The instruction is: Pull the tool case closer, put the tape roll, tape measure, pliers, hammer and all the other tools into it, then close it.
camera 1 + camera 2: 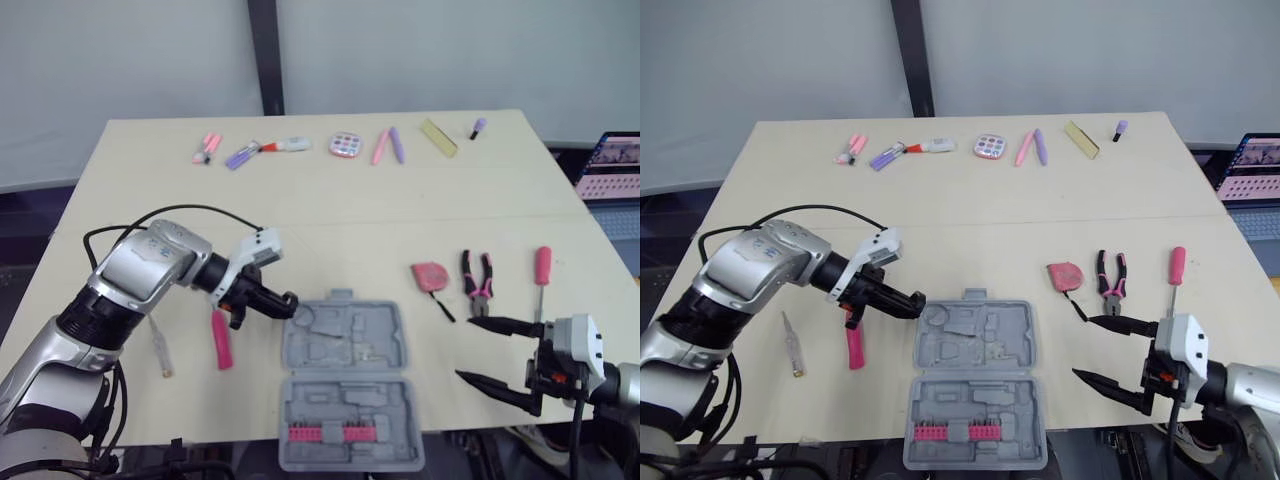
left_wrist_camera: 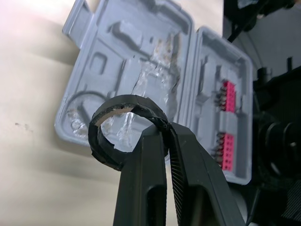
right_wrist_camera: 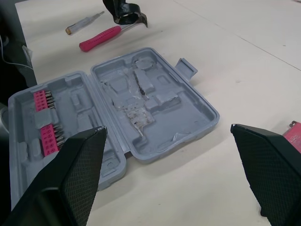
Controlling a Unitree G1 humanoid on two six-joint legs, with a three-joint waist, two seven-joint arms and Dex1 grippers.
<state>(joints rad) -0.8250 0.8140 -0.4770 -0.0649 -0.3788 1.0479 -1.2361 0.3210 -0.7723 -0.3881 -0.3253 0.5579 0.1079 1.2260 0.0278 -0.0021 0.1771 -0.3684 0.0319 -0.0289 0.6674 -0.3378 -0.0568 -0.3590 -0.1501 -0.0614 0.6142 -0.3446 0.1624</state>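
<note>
Tape roll [image 2: 126, 100] pinched in left claw [image 2: 164, 128] at tool case's [image 1: 345, 345] left edge

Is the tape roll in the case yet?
Out: the left gripper pinches the tape roll in the air near the open case.

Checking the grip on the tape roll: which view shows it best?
The left wrist view: the tape roll is close up, its rim pinched by the left gripper. The eye views show it small at the gripper's tip; the right wrist view, distant beyond the tool case.
</note>
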